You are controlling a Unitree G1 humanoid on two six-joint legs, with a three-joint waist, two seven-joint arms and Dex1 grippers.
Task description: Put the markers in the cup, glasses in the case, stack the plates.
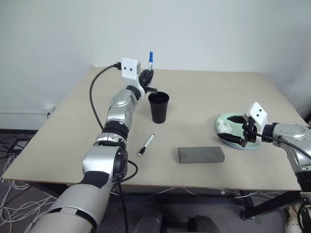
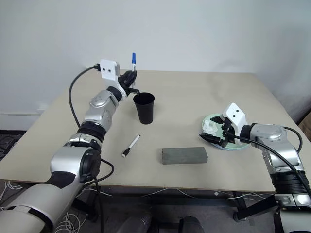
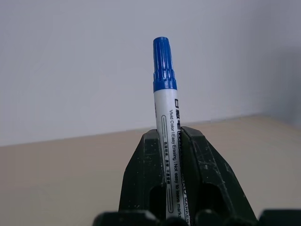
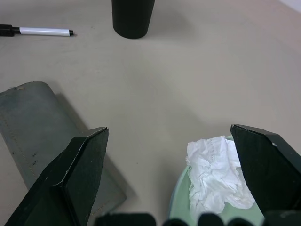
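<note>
between the black fingers of the left gripper (image 1: 147, 77) stands the blue-capped marker (image 1: 150, 57), clamped partway down its white barrel, its long axis upright with the cap on top. just beside and below the gripper, on its right, stands the black cup (image 1: 159, 107), upright with its round mouth open to the ceiling; the marker's lower end looks to be near the rim but not over it, so the coming move is judged a short carry rightward, then a drop along the barrel's own line. farther out, the black-capped marker (image 1: 146, 144) lies flat on the table (image 1: 204, 87), nearer the left arm. the closed grey case (image 1: 201, 155) lies beyond it. the right gripper (image 1: 244, 134), jaws spread wide and empty, hovers at the mint green plate (image 1: 224, 118) with the white tissue (image 4: 214, 172).
</note>
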